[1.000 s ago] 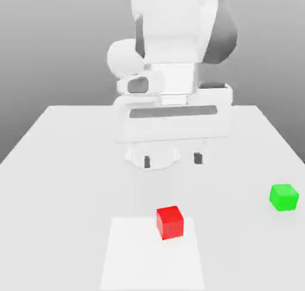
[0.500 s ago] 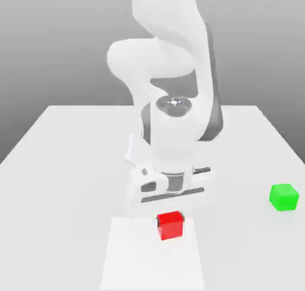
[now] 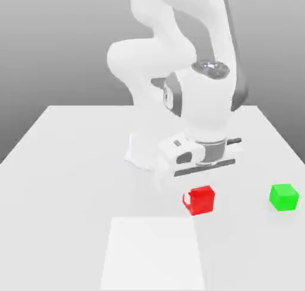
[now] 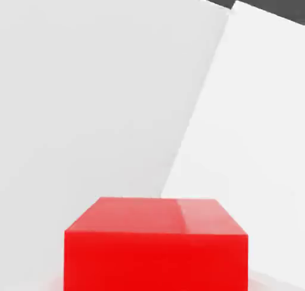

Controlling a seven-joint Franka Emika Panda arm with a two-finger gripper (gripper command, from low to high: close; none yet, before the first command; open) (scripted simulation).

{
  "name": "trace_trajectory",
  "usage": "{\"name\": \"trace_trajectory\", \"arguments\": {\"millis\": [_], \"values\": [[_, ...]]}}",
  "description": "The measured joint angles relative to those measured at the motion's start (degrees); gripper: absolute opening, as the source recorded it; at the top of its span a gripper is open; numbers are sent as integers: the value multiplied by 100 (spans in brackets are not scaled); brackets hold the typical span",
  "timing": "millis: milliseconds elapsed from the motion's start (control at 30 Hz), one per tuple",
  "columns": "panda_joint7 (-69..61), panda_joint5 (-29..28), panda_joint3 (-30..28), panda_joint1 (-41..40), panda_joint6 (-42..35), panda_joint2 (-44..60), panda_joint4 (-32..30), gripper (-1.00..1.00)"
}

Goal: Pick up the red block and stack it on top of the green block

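Red block [image 3: 200, 200]: clamped in the gripper [image 3: 201, 191], clear of the table [image 3: 71, 165] for carrying.
Green block [image 3: 283, 197]: at 3 o'clock, bare-topped, awaiting the stack.

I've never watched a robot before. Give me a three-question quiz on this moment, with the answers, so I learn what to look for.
1. True or false: the red block already sits on top of the green block.
2. Multiple choice: in the exterior view, where is the red block? A) right under the gripper B) on the green block C) at the table's far edge
3. Fill in: seen in the exterior view, the green block lies to the red block's ____.

Key
1. False; the two blocks are apart, and the green one has nothing on it.
2. A; the gripper is shut on the red block.
3. Right.
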Motion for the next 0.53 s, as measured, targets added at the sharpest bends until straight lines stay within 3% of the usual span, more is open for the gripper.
{"name": "trace_trajectory", "arguments": {"millis": [233,400,433,533], "values": [[1604,8,892,1899,-486,218,707,-100],[2236,-657,523,2075,278,1127,819,-100],[2330,-782,447,2118,422,1288,828,100],[2330,-782,447,2118,422,1288,828,100]]}}
